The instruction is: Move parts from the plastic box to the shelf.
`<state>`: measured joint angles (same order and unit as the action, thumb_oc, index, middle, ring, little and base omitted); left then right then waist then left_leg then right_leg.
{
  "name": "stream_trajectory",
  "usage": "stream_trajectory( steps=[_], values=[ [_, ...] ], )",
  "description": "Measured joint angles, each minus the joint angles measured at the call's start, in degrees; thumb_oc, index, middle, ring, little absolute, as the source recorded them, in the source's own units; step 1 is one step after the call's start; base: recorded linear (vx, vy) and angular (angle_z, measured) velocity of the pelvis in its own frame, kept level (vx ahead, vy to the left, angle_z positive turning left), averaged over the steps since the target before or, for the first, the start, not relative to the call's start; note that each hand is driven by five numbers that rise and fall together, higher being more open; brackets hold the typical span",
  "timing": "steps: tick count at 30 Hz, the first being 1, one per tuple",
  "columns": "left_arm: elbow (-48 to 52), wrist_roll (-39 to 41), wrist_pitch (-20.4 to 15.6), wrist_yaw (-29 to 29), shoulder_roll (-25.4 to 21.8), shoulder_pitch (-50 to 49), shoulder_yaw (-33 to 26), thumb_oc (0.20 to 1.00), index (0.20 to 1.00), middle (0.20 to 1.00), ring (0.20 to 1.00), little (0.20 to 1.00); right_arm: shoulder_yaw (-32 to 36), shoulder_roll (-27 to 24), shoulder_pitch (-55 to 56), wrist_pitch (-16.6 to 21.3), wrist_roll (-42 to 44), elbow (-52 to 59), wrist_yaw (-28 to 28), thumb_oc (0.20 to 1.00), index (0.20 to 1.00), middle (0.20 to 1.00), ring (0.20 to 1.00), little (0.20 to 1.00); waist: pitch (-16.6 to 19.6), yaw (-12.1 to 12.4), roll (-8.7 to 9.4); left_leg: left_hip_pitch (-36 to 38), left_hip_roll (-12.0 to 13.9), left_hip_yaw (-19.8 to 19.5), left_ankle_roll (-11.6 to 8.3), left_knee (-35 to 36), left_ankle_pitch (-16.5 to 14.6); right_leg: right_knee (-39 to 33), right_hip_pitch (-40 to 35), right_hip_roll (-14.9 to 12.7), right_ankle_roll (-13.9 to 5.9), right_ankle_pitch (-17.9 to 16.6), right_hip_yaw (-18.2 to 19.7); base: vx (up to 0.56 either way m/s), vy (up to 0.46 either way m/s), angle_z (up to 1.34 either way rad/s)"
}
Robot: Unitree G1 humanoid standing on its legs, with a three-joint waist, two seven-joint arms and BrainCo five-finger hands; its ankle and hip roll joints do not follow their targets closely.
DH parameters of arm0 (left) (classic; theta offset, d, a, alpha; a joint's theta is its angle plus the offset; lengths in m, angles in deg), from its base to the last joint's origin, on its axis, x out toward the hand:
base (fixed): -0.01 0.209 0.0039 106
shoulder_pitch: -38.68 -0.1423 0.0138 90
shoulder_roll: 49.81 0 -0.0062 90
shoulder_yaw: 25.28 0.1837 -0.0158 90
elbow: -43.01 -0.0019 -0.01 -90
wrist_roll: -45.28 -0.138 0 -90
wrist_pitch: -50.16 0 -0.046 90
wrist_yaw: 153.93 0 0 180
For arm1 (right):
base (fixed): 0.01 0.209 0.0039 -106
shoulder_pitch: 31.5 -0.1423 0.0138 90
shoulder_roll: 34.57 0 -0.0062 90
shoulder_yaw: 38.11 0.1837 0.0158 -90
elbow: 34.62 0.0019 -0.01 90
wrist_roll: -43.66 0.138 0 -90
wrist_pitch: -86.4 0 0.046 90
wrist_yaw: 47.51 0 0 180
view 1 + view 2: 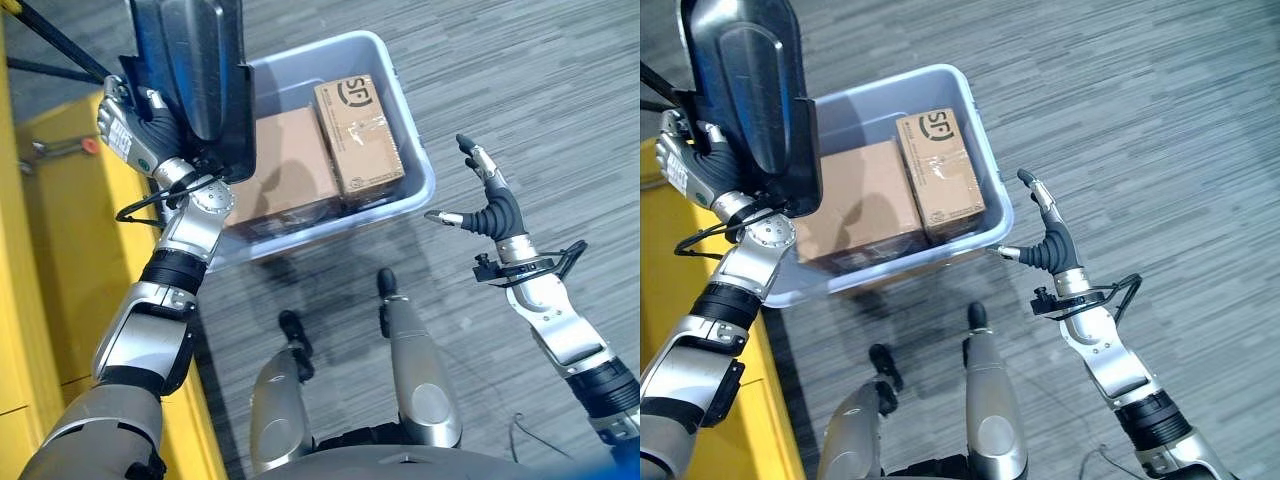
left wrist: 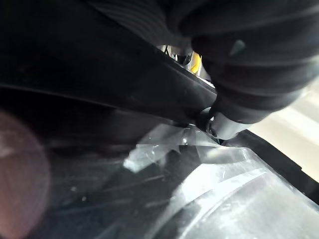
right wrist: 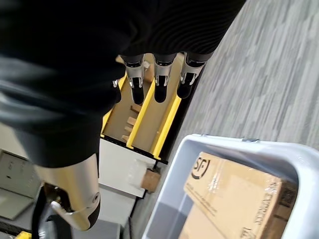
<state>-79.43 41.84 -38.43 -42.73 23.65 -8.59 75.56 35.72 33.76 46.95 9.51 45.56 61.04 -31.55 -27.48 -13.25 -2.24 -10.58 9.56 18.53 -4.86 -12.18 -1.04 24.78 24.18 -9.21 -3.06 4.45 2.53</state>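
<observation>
My left hand (image 1: 135, 125) is shut on the edge of a large glossy black plastic part (image 1: 190, 60), held upright above the left end of the grey plastic box (image 1: 420, 150). The left wrist view shows the black part (image 2: 99, 149) from very close. Two cardboard boxes lie in the plastic box: a printed, taped one (image 1: 358, 135) and a plain one (image 1: 285, 165). To the right of the box, clear of it, my right hand (image 1: 485, 200) hangs open and empty, its fingers (image 3: 157, 79) straight.
The yellow shelf (image 1: 60, 250) runs along my left side, next to the plastic box. Another shelf's yellow rails (image 3: 144, 107) show in the right wrist view past the box rim (image 3: 199, 142). Grey striped floor (image 1: 540, 90) lies to the right.
</observation>
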Motion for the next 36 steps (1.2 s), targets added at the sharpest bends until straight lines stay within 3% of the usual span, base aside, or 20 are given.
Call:
stream_trajectory(
  steps=[2,9,12,15,17,20,21,23,24,25,26,28,30,32,36],
  values=[
    [2.00,0.21,-0.46,-0.43,0.20,-1.94,-0.27,0.200,0.200,0.200,0.200,0.200,0.07,-1.57,1.21,0.01,0.02,0.04,-1.23,1.000,1.000,1.000,1.000,1.000,1.29,-0.21,-2.20,2.21,-0.73,0.13,0.16,1.75,0.27,-0.76,-1.65,-0.22,-0.31,-0.15,0.01,0.09,0.105,-0.03],
    [13.52,3.25,-1.02,4.29,2.97,-13.20,-1.81,0.200,0.200,0.200,0.200,0.200,0.75,-1.57,3.73,0.28,1.06,0.90,-6.57,1.000,1.000,1.000,1.000,1.000,4.07,0.68,-4.92,6.26,-0.10,-0.64,-0.55,4.18,1.09,1.27,-3.94,0.40,0.26,2.42,-1.99,0.03,-0.066,0.01],
    [19.27,5.82,-0.43,9.90,6.93,-25.57,-1.27,0.200,0.200,0.200,0.200,0.200,1.01,-1.33,3.83,1.16,1.60,1.35,-8.24,1.000,1.000,1.000,1.000,1.000,6.32,3.98,-4.63,8.38,1.85,-2.53,-0.50,4.43,1.50,2.79,-6.40,1.80,1.53,4.89,-4.67,0.03,-0.269,0.21],
    [22.41,5.89,0.02,13.40,7.81,-29.56,0.23,0.200,0.200,0.200,0.200,0.200,1.50,-0.04,4.71,1.03,4.59,1.18,-9.29,1.000,1.000,1.000,1.000,1.000,8.21,7.47,-4.13,8.46,3.04,-3.88,-0.27,4.75,2.15,3.15,-7.68,2.34,3.06,6.05,-7.11,0.05,-0.111,0.37],
    [23.12,5.70,0.45,14.50,7.85,-31.02,0.58,0.200,0.200,0.200,0.200,0.200,1.51,0.85,4.75,0.96,5.32,1.12,-9.52,1.000,1.000,1.000,1.000,1.000,9.05,8.20,-4.04,8.65,3.17,-3.95,0.16,5.43,2.38,3.23,-8.04,2.30,3.23,6.26,-7.89,0.02,-0.037,0.30],
    [24.52,2.69,1.02,20.40,8.02,-35.08,1.89,0.200,0.200,0.200,0.200,0.200,1.58,2.97,5.80,-3.05,9.78,1.05,-11.79,1.000,1.000,1.000,1.000,1.000,10.36,10.18,-4.16,9.35,3.06,-5.03,1.07,6.75,2.83,3.47,-10.37,1.02,3.06,7.03,-10.86,-0.04,-0.015,0.38],
    [25.11,1.82,1.03,21.98,8.04,-36.44,2.12,0.200,0.200,0.200,0.200,0.200,1.66,3.65,6.70,-4.29,11.50,0.56,-12.37,1.000,1.000,1.000,1.000,1.000,10.84,10.39,-3.70,9.52,3.19,-5.04,1.42,7.15,2.40,3.39,-10.76,0.76,3.22,7.35,-11.06,-0.07,-0.005,0.57],
    [25.70,0.62,1.02,25.52,7.66,-38.42,2.48,0.200,0.200,0.200,0.200,0.200,1.54,5.75,11.14,-8.06,15.06,-0.50,-13.70,1.000,1.000,1.000,1.000,1.000,12.08,11.02,-2.53,8.83,3.74,-0.07,2.78,8.58,1.92,2.94,-11.56,-1.37,3.25,7.50,-14.72,-0.16,0.005,1.08],
    [25.53,0.56,0.87,27.43,7.78,-38.08,3.16,0.200,0.200,0.200,0.200,0.200,2.01,5.77,13.78,-8.24,16.14,-0.57,-13.34,1.000,1.000,1.000,1.000,1.000,11.98,10.42,-1.81,7.93,4.24,1.58,3.53,7.21,1.83,1.51,-13.25,-3.17,2.68,6.61,-18.99,-0.16,0.075,1.46],
    [25.62,0.41,0.76,28.57,7.61,-37.65,4.02,0.200,0.200,0.200,0.200,0.200,2.10,5.52,15.81,-8.60,16.83,-0.59,-13.08,1.000,1.000,1.000,1.000,1.000,12.20,9.33,-1.82,7.00,4.68,2.57,3.20,5.30,2.09,0.29,-15.17,-4.29,2.44,6.26,-21.17,-0.08,0.103,1.33],
    [25.68,0.23,0.20,29.73,7.33,-37.70,4.73,0.200,0.200,0.200,0.200,0.200,1.81,5.32,17.17,-8.67,17.16,-0.75,-12.92,1.000,1.000,1.000,1.000,1.000,12.71,9.97,-1.32,7.64,4.45,3.02,3.31,4.31,2.63,-0.13,-15.92,-4.77,2.02,6.05,-21.89,-0.06,0.142,0.86],
    [25.67,-0.29,-0.85,31.24,6.68,-37.39,4.79,0.200,0.200,0.200,0.200,0.200,1.97,6.52,16.46,-7.88,17.69,-1.42,-12.13,1.000,1.000,1.000,1.000,1.000,12.98,10.91,-0.57,8.55,3.50,2.73,-0.31,4.83,3.66,-0.72,-16.47,-5.10,0.54,5.44,-22.14,-0.07,0.214,0.29],
    [25.73,-1.32,-1.69,32.93,6.06,-37.84,4.83,0.200,0.200,0.200,0.200,0.200,2.28,8.96,16.20,-6.83,18.87,-1.70,-10.72,1.000,1.000,1.000,1.000,1.000,13.61,11.62,0.81,8.52,1.27,2.50,0.42,6.11,3.73,-4.05,-17.90,-6.41,-0.75,2.77,-22.17,0.02,0.315,0.29],
    [30.13,-2.37,-2.54,35.19,3.93,-42.42,3.71,0.200,0.200,0.200,0.200,0.200,2.34,12.57,16.84,-6.39,19.78,-1.63,-10.98,1.000,1.000,1.000,1.000,1.000,14.65,11.77,2.28,9.92,-1.64,0.97,1.82,8.95,2.88,-11.94,-23.24,-7.17,-2.90,-0.29,-22.88,0.05,0.328,0.53],
    [33.76,-3.05,-4.63,37.12,2.43,-45.39,0.63,0.200,0.200,0.200,0.200,0.200,2.11,12.74,16.95,-6.36,19.24,-0.32,-11.68,1.000,1.000,1.000,1.000,1.000,15.99,14.56,4.32,9.41,-4.80,-0.85,3.64,10.92,3.59,-17.61,-25.65,-7.51,-4.04,-2.43,-21.54,-0.01,0.226,0.44]
  ],
)
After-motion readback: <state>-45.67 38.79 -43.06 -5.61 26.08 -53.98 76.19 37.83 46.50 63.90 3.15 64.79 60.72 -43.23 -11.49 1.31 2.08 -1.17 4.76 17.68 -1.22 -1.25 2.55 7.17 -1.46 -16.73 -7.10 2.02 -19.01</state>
